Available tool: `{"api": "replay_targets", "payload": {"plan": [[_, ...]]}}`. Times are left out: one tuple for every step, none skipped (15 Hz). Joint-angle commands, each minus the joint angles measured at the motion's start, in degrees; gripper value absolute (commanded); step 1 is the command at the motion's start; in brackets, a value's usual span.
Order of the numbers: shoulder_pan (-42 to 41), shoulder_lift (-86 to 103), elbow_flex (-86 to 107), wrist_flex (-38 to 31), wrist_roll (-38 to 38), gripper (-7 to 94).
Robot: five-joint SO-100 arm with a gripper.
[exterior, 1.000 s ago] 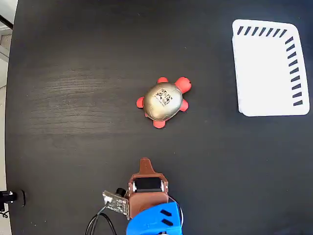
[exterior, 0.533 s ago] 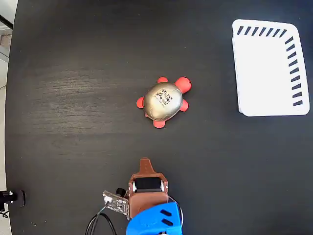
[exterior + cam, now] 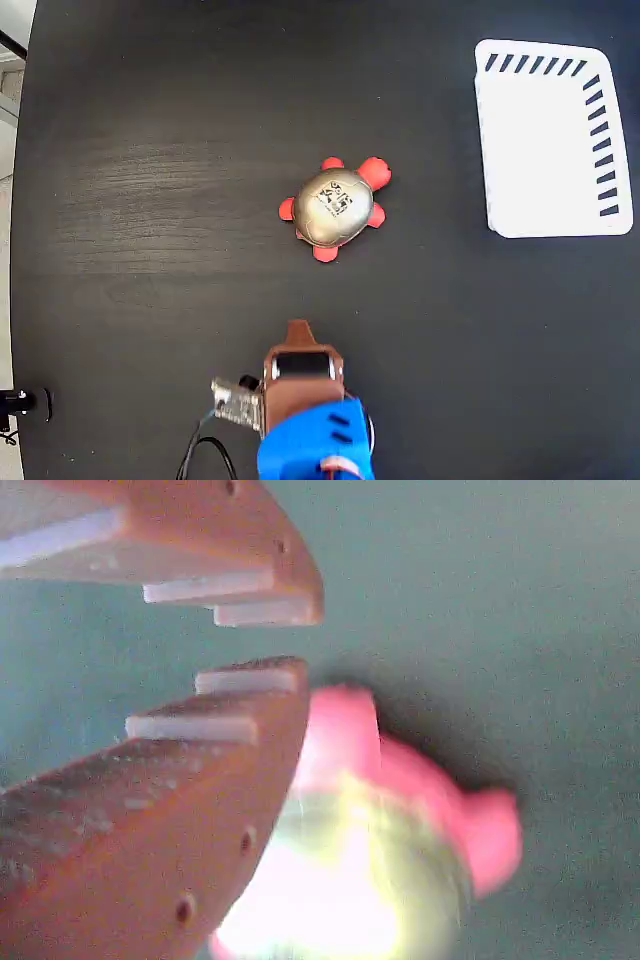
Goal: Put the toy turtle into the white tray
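Now the brown two-finger pincer (image 3: 300,640), slightly parted and empty, has begun shifting toward the untouched golden-shelled, red-flippered toy turtle (image 3: 335,207); the approach starts.

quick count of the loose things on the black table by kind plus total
Toy turtles: 1, a small toy turtle with shiny golden-beige shell and red-orange flippers.
Trays: 1, a rectangular white plastic tray with dark slanted slots.
Total: 2
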Motion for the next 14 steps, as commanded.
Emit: {"api": "replay_targets", "payload": {"plan": [[0.53,-12.92,-7.12,-5.01,-1.05,0],[1.93,-19.86,-12.22,-5.45,-3.6,0],[3.16,-25.84,-17.84,-5.1,-5.71,0],[4.13,-31.29,-23.38,-4.22,-7.65,0],[5.36,-36.56,-28.39,-3.96,-8.61,0],[6.59,-41.31,-33.4,-3.87,-9.76,0],[7.91,-45.79,-38.06,-3.34,-10.72,0],[8.88,-49.83,-42.45,-2.11,-12.57,0],[9.84,-53.79,-46.76,-0.26,-14.94,0],[10.46,-57.13,-50.71,1.76,-18.54,0],[10.99,-59.94,-54.32,4.13,-22.32,1],[11.25,-62.4,-57.66,5.98,-25.4,3],[11.34,-64.42,-60.64,8.17,-28.65,10],[11.34,-66.27,-62.84,10.9,-32.7,19]]}}
